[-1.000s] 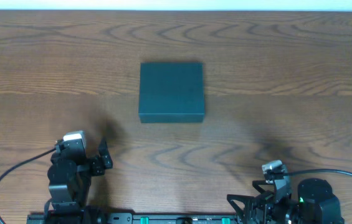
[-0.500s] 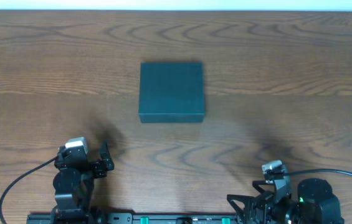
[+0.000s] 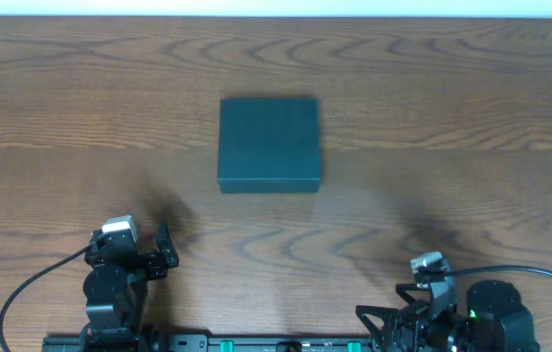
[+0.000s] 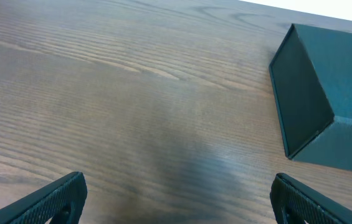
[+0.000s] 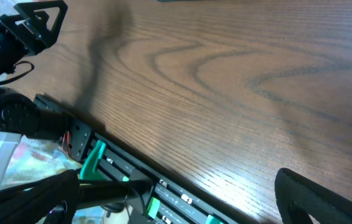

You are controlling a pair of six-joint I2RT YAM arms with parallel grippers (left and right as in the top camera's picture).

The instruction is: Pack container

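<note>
Tabletop (image 3: 451, 117): dark brown wood, bold wavy grain, matte, with soft shadows on the arms' side of the box.
Room: only a pale strip (image 3: 276, 7) beyond the box along the far edge. Nothing more of the room in any view.
Box (image 3: 269, 144): dark teal, square, lid down, flat on the tabletop about midway across, well apart from both arms.
Left claw (image 3: 165, 248): near side of the box and off to its left, spread wide, empty, facing the wood just left of the box.
Right claw (image 5: 176, 202): near side of the box and off to its right, low by the rail (image 3: 285, 344), spread wide, nothing between the fingers.
Cut off: in the left wrist view, box clipped by the right frame edge, three faces showing. Fingers (image 4: 57, 196) only as dark tips at the bottom.
Hard to make out: lid seam and hinge not discernible from overhead. A colourful blur (image 5: 20, 162) below the rail in the right wrist view, unidentifiable.
Overhead only: whole outline of the box, both arms at once, cables (image 3: 21, 284) looping out from them.
Left wrist only: depth of the box's side wall, and a dim shadow on the wood beside it.
Right wrist only: left arm (image 5: 14, 37) seen from the side, grain close up.
</note>
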